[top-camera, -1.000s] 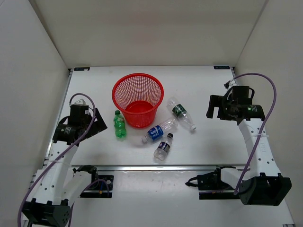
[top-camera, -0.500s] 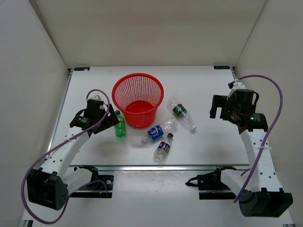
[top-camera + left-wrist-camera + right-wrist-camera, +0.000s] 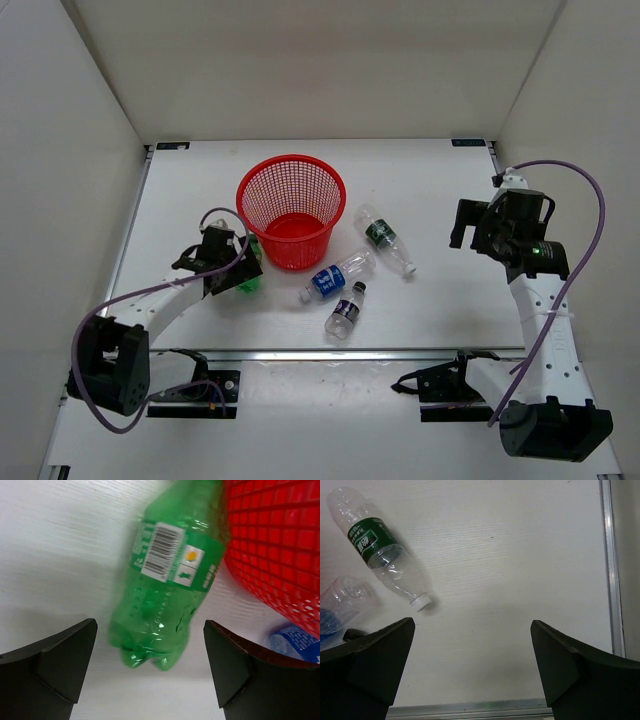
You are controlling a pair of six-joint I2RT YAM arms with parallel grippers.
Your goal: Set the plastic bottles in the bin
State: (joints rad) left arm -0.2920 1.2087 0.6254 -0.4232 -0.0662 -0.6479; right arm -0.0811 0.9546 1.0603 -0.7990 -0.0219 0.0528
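L gripper [image 3: 150, 627] is held wide apart, green bottle [image 3: 170, 595] framed btwn jaws, unclamped, right beside red bin [image 3: 280, 545]. R gripper [image 3: 472, 627] held apart above table [image 3: 520, 555].

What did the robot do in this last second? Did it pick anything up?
The left gripper swung in toward the bin and now sits at the green bottle, fingers open either side, nothing gripped. The right gripper drifted slightly outward, also open. The green bottle, the other bottles and the bin stayed put.
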